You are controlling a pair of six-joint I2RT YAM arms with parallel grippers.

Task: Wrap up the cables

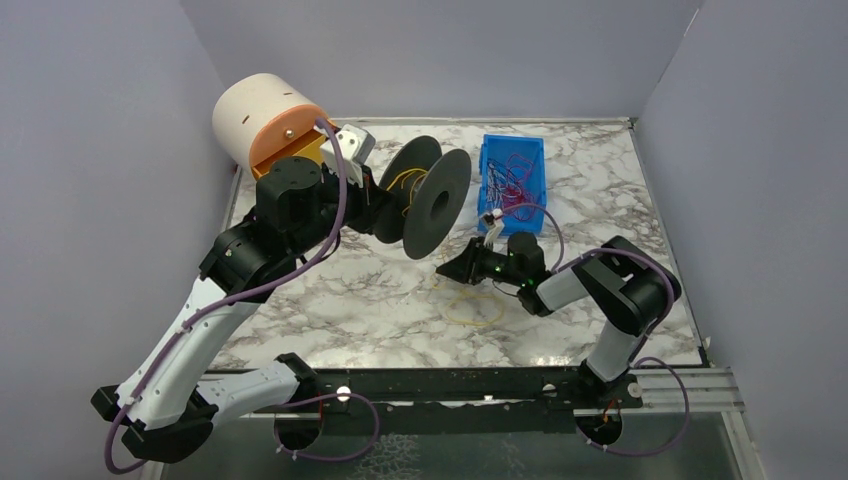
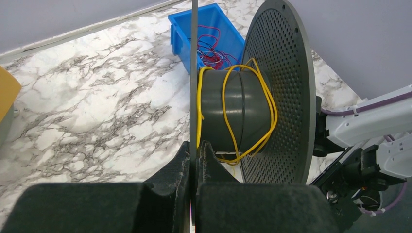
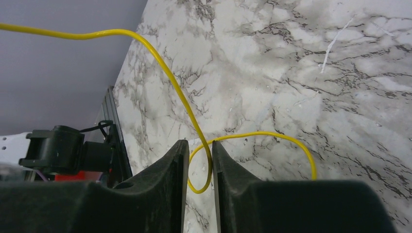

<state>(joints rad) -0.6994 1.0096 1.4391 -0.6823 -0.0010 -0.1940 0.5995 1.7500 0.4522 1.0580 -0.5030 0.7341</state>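
A dark grey spool (image 1: 430,195) with two perforated discs is held above the table's back middle. My left gripper (image 1: 385,205) is shut on the thin edge of its near disc (image 2: 194,73), with the fingertips (image 2: 194,150) pressed on either side. A yellow cable (image 2: 226,97) winds loosely round the core (image 2: 250,116). The cable runs down to my right gripper (image 1: 450,270), low over the table. Its jaws stand a narrow gap apart, with the yellow cable (image 3: 170,77) loose between the tips (image 3: 199,155). The cable's slack lies on the marble (image 1: 475,310).
A blue bin (image 1: 490,165) of red and blue wires stands at the back, right of the spool; it also shows in the left wrist view (image 2: 177,34). A cream and orange cylinder (image 1: 255,115) sits at the back left. Purple walls enclose the table.
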